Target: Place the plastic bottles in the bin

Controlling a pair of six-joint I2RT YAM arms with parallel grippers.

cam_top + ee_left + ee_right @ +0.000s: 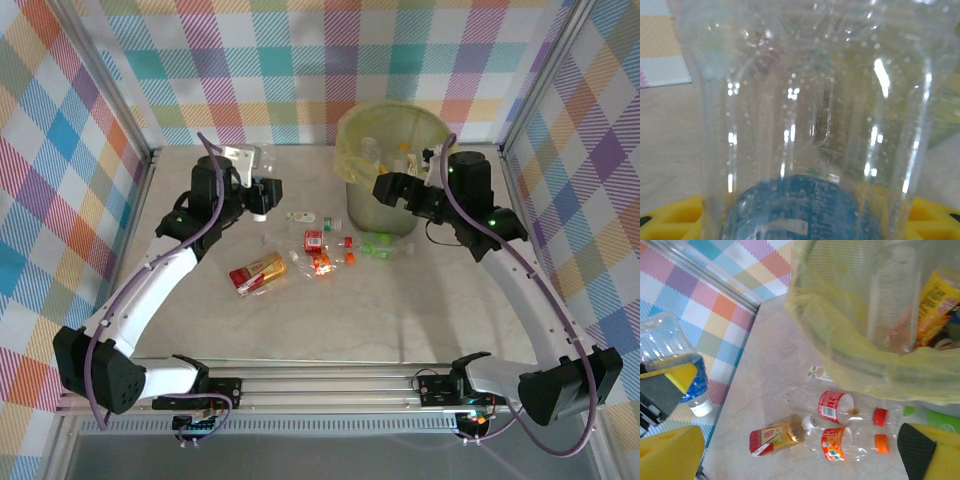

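Your left gripper (264, 194) is clamped on a clear, blue-labelled bottle (810, 125) held well left of the bin (352, 152) — your right gripper (384, 187) gapes wide beside it.

Bright, even light; soft shadows; left-wrist view blurred, glinting.

The top camera looks steeply down from above and behind the near edge of the table (300, 320), far enough back to take in the whole top, the bin (352, 150) and the checked walls (60, 150). The left wrist camera faces roughly level across the tabletop, so near a clear bottle (810, 125) that the plastic blurs. The right wrist camera sits close beside the bin's rim, looking obliquely down towards the left wall. With the top view it shares the bin, the loose bottles (845, 412) and the clear bottle.
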